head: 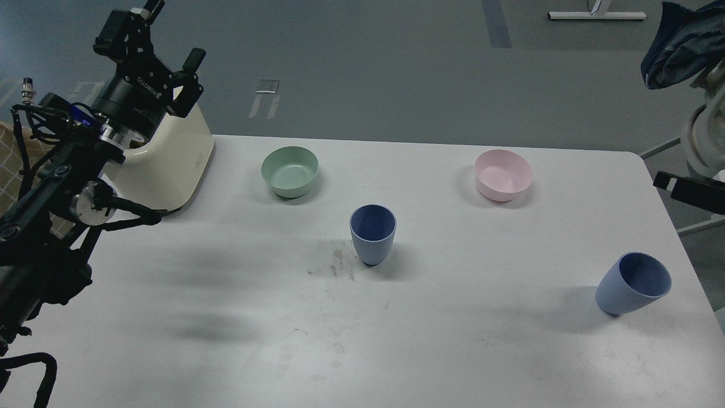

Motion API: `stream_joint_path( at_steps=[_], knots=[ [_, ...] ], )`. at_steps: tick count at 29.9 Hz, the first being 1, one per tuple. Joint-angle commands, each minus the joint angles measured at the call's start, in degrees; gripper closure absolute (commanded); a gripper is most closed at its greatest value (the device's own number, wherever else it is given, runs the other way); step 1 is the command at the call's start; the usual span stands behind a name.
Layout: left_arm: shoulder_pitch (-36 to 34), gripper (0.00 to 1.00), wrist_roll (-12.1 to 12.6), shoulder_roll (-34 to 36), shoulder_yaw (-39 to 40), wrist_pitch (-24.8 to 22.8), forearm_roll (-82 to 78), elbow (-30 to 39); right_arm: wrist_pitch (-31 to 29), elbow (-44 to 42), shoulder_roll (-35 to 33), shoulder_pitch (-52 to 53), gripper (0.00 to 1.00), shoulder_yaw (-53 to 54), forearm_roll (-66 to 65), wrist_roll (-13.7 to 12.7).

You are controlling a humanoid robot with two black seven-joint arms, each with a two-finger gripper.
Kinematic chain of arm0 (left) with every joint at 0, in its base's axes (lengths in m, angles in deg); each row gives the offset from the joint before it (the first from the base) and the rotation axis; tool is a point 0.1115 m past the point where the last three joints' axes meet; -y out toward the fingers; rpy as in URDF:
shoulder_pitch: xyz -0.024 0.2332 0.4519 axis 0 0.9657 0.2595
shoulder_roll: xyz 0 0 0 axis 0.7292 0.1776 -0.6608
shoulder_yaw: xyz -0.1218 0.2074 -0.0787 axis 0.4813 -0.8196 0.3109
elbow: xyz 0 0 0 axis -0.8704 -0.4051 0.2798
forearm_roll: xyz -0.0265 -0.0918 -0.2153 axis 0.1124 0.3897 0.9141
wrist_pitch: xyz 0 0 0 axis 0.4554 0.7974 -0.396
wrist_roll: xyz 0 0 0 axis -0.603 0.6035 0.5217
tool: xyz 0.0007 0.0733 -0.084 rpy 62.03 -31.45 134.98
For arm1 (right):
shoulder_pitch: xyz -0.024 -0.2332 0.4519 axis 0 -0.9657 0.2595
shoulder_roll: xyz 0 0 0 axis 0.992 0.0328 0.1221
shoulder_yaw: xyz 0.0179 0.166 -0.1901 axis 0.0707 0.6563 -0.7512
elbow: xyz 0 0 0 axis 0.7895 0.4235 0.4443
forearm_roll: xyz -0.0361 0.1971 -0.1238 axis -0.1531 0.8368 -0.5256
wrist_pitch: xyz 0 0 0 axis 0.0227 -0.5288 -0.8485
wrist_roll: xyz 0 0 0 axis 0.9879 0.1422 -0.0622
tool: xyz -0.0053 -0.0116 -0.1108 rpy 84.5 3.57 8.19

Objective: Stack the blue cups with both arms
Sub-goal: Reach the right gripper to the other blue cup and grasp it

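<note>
I am at the very start of the stacking job: neither cup is in hand yet, and both stand apart on the white table (170, 317). My left claw (170, 39) is raised high at the far left, above the cream toaster (181, 164), its two fingers spread wide with nothing between them. The middle cup (372, 233) stands upright near the table's centre, well apart from that claw, down and to its right. The second cup (631, 290) sits near the right edge. A dark piece (688, 191) at the right border may be my right arm, but I cannot tell how its claw stands. Next, I judge, the right claw must swing down toward the second cup.
</note>
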State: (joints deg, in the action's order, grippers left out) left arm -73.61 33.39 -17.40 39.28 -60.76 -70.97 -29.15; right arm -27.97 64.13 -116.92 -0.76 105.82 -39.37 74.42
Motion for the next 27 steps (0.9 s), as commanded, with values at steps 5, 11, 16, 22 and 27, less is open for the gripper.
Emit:
stream_joint_path(
  at_steps=[5,11,16,22,27],
  knots=[
    [-0.1,0.03,0.2,0.2,0.0,0.5,0.0,2.8,0.0,0.3,-0.1,-3.3,0.0,-0.1,-4.6,-0.1],
    [-0.1,0.03,1.0,-0.1,-0.1,0.6,0.0,2.7,0.0,0.4,0.3,-6.7,0.01,-0.3,-10.5,-0.1],
    [-0.1,0.03,1.1,-0.1,-0.1,0.7,0.0,2.6,0.0,0.7,2.2,-8.9,0.08,-0.3,-12.3,-0.2],
    [-0.1,0.03,1.1,-0.1,-0.1,0.7,0.0,2.2,0.0,0.7,2.7,-9.7,0.2,-0.4,-12.4,-1.2],
    [-0.1,0.03,1.1,-0.2,0.0,0.7,0.0,2.0,0.0,0.6,3.3,-9.6,0.34,-0.4,-12.5,-1.5]
  ],
)
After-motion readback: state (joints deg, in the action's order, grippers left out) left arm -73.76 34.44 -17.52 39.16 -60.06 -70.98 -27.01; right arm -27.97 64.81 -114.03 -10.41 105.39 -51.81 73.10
